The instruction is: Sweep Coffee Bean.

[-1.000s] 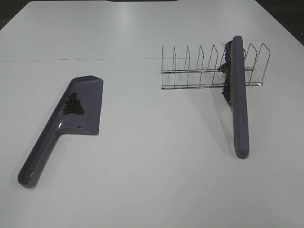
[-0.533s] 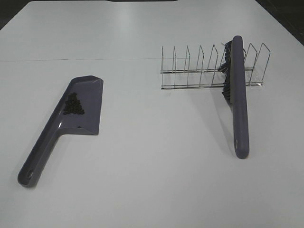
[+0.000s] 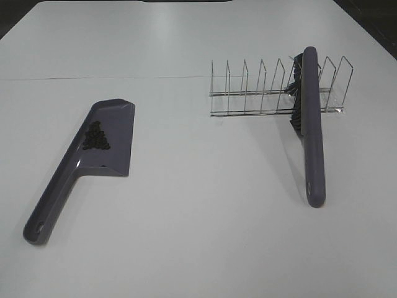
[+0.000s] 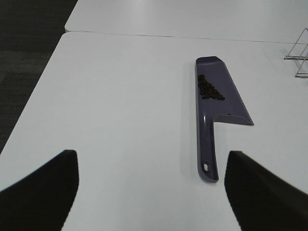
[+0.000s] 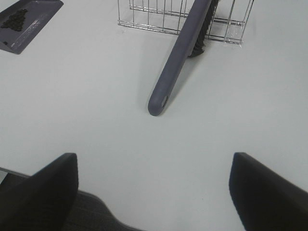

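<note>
The coffee beans (image 3: 95, 137) lie in a small dark pile inside the purple dustpan (image 3: 113, 138), which lies flat on the left of the white table. The beans (image 4: 208, 89) and the dustpan (image 4: 208, 139) also show in the left wrist view, ahead of my open, empty left gripper (image 4: 150, 192). The purple brush (image 3: 312, 136) leans with its black bristles (image 3: 297, 102) in a wire rack (image 3: 260, 93), its handle end resting on the table. My right gripper (image 5: 154, 192) is open and empty, short of the brush handle (image 5: 175, 67). Neither gripper shows in the exterior view.
The table's left edge (image 4: 33, 96) drops to dark floor. A seam (image 3: 99, 78) crosses the table behind the dustpan. The table's near edge (image 5: 29, 177) shows in the right wrist view, as does a corner of the dustpan (image 5: 36, 21).
</note>
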Available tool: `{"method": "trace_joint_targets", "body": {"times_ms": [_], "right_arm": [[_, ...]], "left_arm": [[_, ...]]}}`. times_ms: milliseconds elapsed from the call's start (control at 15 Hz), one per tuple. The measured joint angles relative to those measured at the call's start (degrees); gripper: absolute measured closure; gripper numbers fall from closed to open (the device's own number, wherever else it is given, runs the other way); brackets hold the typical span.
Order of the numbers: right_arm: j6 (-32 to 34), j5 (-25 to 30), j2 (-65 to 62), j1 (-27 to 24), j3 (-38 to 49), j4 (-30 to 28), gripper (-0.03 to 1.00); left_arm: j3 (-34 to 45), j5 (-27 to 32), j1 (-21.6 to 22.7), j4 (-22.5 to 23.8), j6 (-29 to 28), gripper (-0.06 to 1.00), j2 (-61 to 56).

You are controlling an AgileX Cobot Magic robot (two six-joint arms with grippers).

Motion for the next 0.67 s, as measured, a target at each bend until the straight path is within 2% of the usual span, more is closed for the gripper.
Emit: {"method": "trace_joint_targets", "body": {"times_ms": [667], "right_arm": [[0.0,0.0,0.0,0.0,0.0,0.0,0.22]], "left_arm": [[0.0,0.0,0.0,0.0,0.0,0.18,0.0]]}}
